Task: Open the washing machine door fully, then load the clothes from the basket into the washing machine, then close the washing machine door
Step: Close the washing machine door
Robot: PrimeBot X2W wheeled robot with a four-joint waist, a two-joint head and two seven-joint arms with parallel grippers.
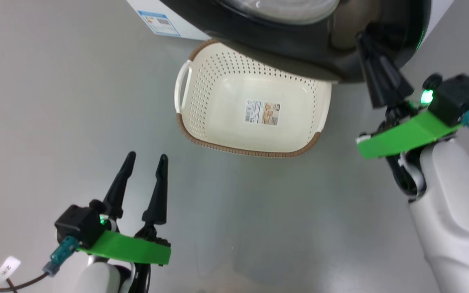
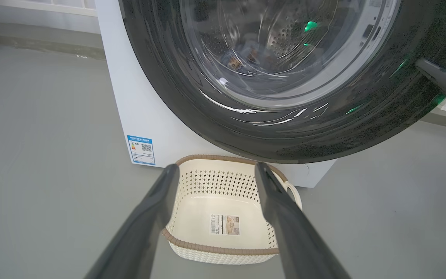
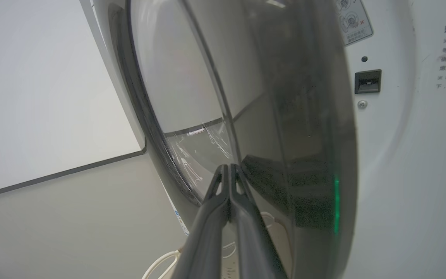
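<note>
The washing machine door (image 1: 291,44), a glossy black ring around bulging glass, hangs over the far rim of the basket (image 1: 250,152). It stands slightly ajar from the white washing machine (image 3: 401,155). My right gripper (image 1: 362,38) is shut, with its tips (image 3: 229,167) against the door's (image 3: 304,135) black ring near its free edge. The cream basket (image 2: 219,250) holds nothing but its floor sticker. Through the door glass (image 2: 168,77) the clothes (image 2: 242,60) show dimly inside the drum. My left gripper (image 1: 147,156) is open and holds nothing, hovering short of the basket's near rim.
Bare grey floor (image 1: 55,101) surrounds the basket. The machine's blue label (image 2: 141,149) is at its lower left corner. The door's latch slot (image 3: 367,81) sits exposed on the machine front. A tagged cable (image 1: 6,268) trails from my left wrist.
</note>
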